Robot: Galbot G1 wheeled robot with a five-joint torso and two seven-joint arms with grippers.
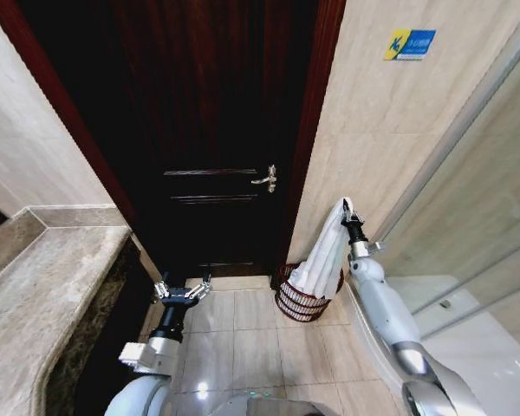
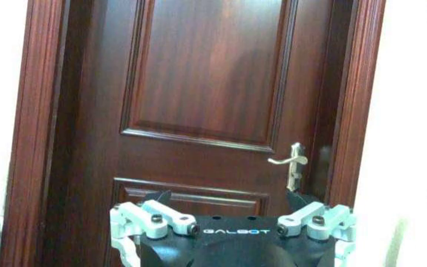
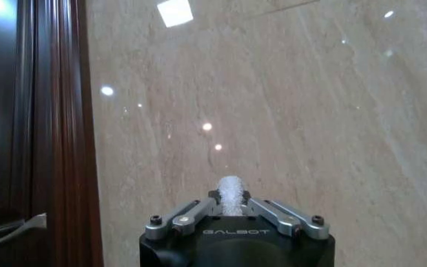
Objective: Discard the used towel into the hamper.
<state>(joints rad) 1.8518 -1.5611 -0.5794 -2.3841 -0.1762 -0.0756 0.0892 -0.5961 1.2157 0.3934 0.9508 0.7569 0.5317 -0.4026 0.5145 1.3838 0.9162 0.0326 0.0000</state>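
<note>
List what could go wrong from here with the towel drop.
The towel hangs from the right gripper, its lower end at the near rim of the hamper; released now, part may drape over the rim or slide onto the floor. The hamper sits tight against the wall by the door, so lowering could bump either.

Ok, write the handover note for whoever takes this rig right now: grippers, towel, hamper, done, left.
Right gripper: shut on the towel's top end, raised by the tiled wall right of the door.
Left gripper: open, empty, low in front of the door, idle.
Towel: white, hangs from the right gripper, its lower end draped at the hamper's mouth.
Hamper: on the floor in the corner between door frame and wall.
Done: towel picked up and brought over the hamper.
Left: release the towel so it ends up fully in the hamper, then pull the right arm back.
</note>
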